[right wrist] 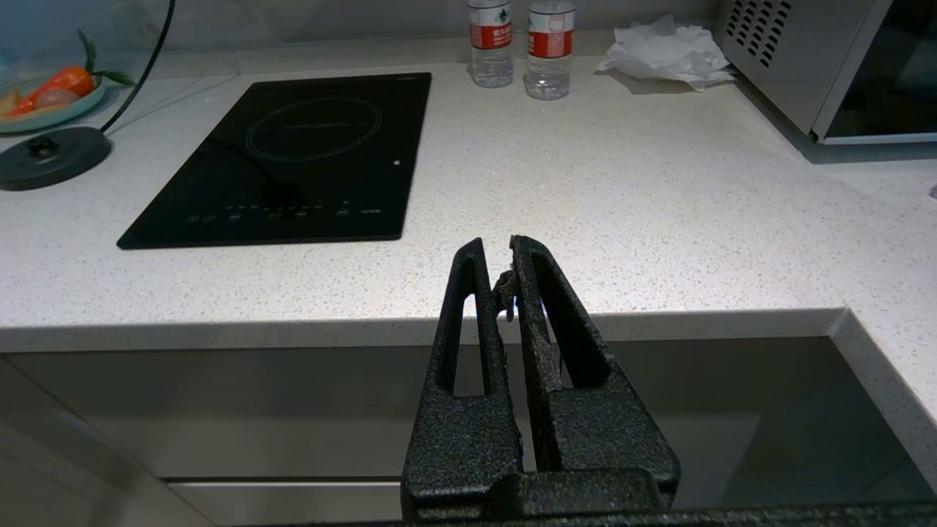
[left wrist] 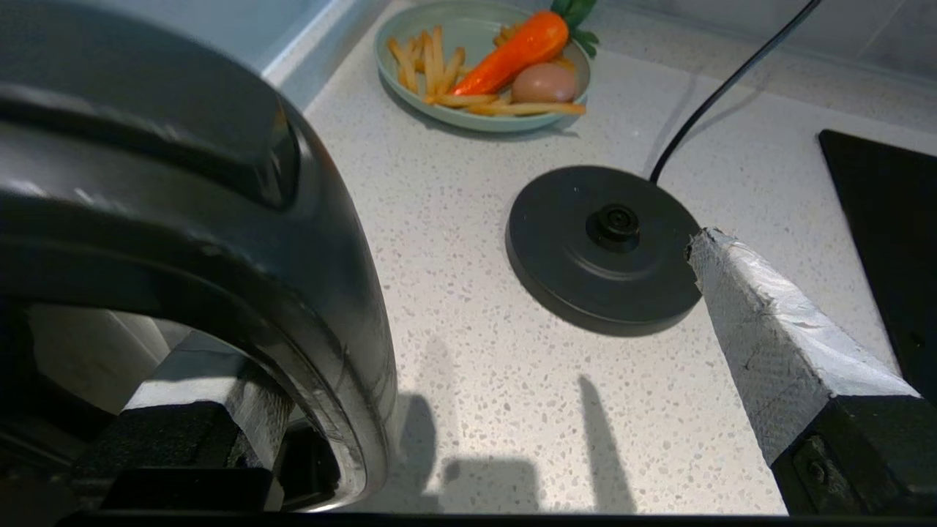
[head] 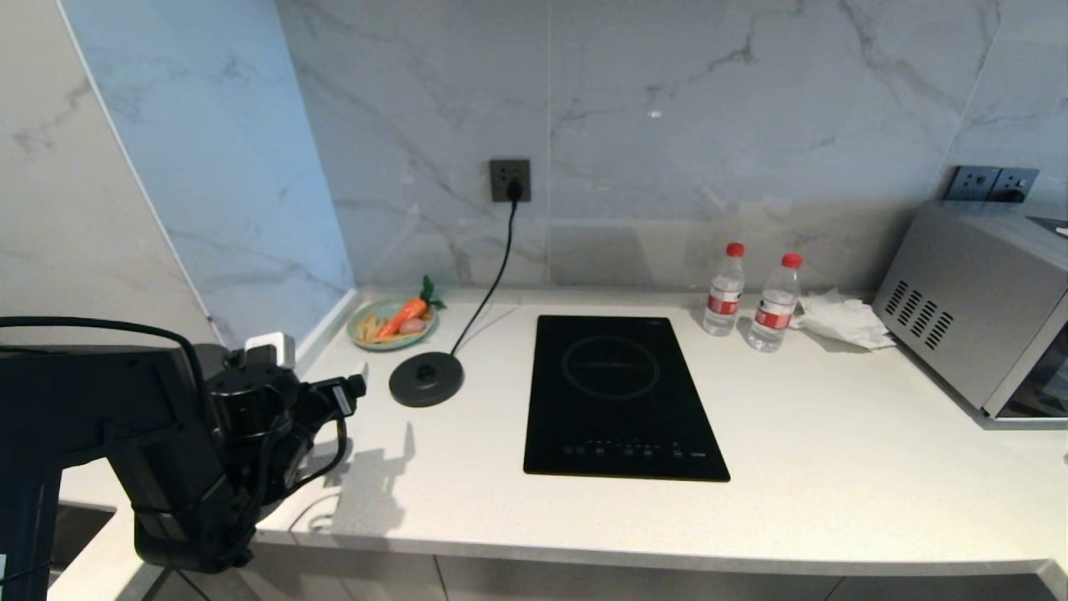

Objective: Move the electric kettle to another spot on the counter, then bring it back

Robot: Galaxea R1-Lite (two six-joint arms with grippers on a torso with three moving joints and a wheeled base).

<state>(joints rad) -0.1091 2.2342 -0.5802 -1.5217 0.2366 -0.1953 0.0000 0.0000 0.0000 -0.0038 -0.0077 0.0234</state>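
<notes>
The electric kettle stands off its base disc, at the disc's eight o'clock on the desk. The left end effector gapes fully, one finger through the handle, gripping nothing, apparently about to lift it back.

Desk was white, finely speckled. Wall was pale marble, grey-veined. Hob was glossy black. Kettle was glossy black. Base disc was matte black. Plate was pale green; carrot was orange. Bottles had red caps.
</notes>
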